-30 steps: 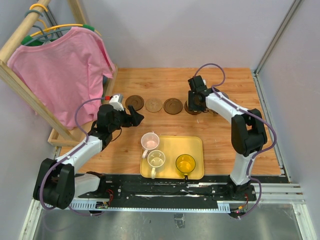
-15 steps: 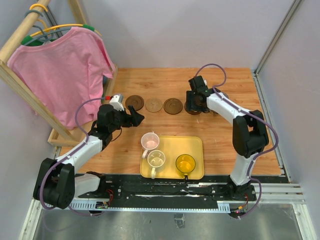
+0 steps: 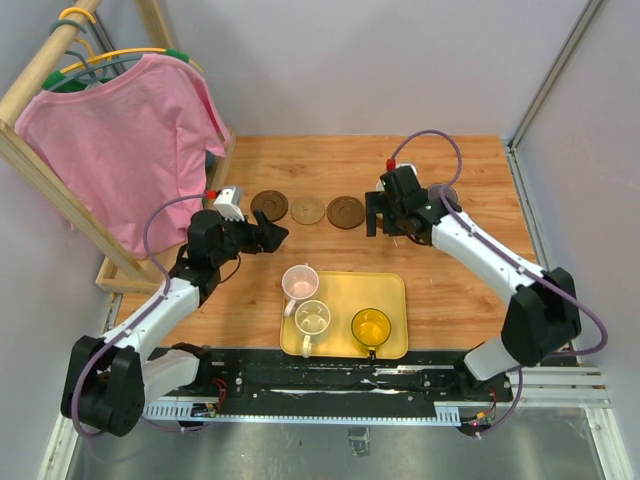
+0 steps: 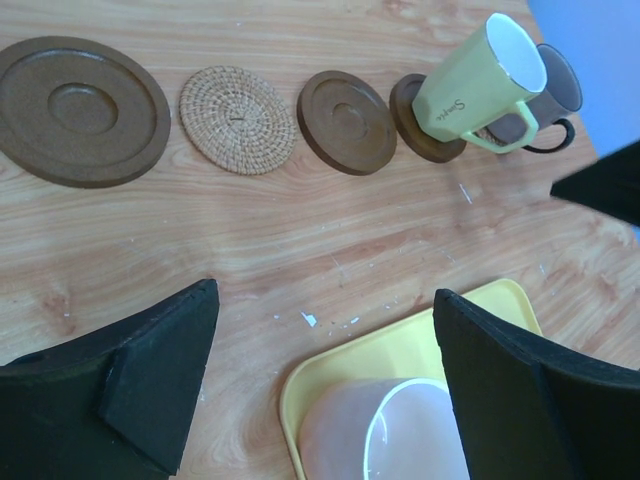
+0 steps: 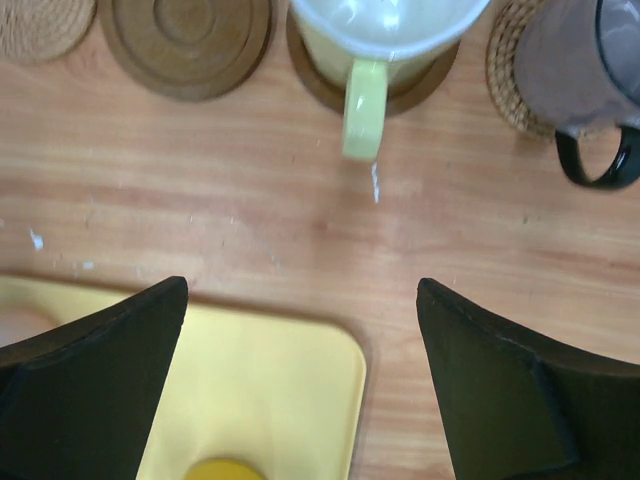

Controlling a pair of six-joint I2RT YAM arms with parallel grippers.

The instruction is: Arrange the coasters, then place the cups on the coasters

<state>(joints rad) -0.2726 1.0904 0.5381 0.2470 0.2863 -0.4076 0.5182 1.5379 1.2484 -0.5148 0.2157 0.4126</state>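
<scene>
Three bare coasters lie in a row: dark brown (image 4: 80, 110), woven tan (image 4: 238, 118), brown (image 4: 347, 121). A fourth coaster (image 4: 412, 118) carries the cream cup (image 4: 480, 80). The greyish purple cup (image 5: 575, 70) stands on a woven coaster (image 5: 503, 75). My right gripper (image 5: 302, 290) is open and empty, drawn back from the cream cup (image 5: 385, 30) over bare wood. The pink cup (image 3: 300, 282), white-green cup (image 3: 313, 318) and amber cup (image 3: 371, 327) stand on the yellow tray (image 3: 392, 300). My left gripper (image 4: 325, 300) is open behind and to the left of the pink cup (image 4: 385, 435).
A wooden rack with a pink shirt (image 3: 125, 140) stands at the left edge of the table. Grey walls close the back and the right side. The tray (image 5: 270, 390) lies a little in front of the right gripper.
The right gripper has opened and pulled back from the cream cup, which stays on its coaster. The left gripper has opened slightly wider and barely moved.
</scene>
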